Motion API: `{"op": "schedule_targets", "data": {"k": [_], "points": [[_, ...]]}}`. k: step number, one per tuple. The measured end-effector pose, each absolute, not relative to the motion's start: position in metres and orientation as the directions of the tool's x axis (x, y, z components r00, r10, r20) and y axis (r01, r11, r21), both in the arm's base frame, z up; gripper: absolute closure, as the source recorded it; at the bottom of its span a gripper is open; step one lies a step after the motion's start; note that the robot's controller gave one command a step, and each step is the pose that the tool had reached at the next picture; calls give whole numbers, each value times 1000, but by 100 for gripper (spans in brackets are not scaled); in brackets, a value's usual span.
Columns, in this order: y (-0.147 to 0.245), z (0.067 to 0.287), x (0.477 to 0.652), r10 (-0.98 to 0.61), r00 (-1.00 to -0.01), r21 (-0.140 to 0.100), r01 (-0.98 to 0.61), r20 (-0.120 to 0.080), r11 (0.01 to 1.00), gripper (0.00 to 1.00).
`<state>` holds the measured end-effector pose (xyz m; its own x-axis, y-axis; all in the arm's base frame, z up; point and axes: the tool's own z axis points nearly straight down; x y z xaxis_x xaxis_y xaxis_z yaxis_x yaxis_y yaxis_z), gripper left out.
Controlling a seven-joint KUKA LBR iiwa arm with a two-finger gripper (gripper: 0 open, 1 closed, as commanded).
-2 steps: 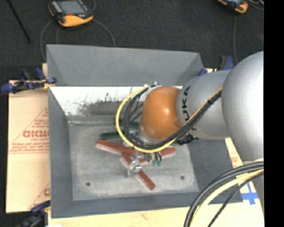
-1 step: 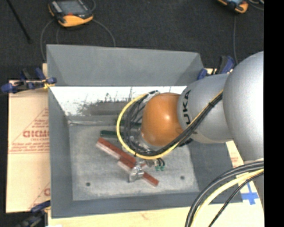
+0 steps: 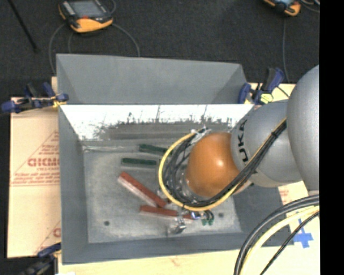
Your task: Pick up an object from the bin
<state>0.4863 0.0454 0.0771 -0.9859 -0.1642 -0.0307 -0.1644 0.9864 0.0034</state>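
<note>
Where gripper point(image 3: 179, 224) hangs, bin point(image 3: 73, 182) holds red sticks point(image 3: 141, 188)

The arm point(image 3: 279, 145) is built of smooth, rounded silver-grey links; black lettering point(image 3: 242, 144), read in part as "UKA", is printed on one; the wrist is capped by a glossy orange dome point(image 3: 212, 164); yellow and black cables point(image 3: 167, 161) are looped around it; pale metal is glimpsed at the gripper point(image 3: 180, 224).

floor point(image 3: 177, 32): dark grey carpet | top left: orange-and-black handheld unit point(image 3: 86, 15) — thin cable point(image 3: 130, 37) looping from it
</note>
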Motion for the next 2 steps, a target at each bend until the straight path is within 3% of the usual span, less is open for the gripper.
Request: {"op": "schedule_targets", "data": {"k": [1, 2], "points": [[39, 79, 497, -175, -985, 6, -175, 4, 985, 100], [39, 79, 497, -174, -985, 6, -174, 4, 985, 100]]}}
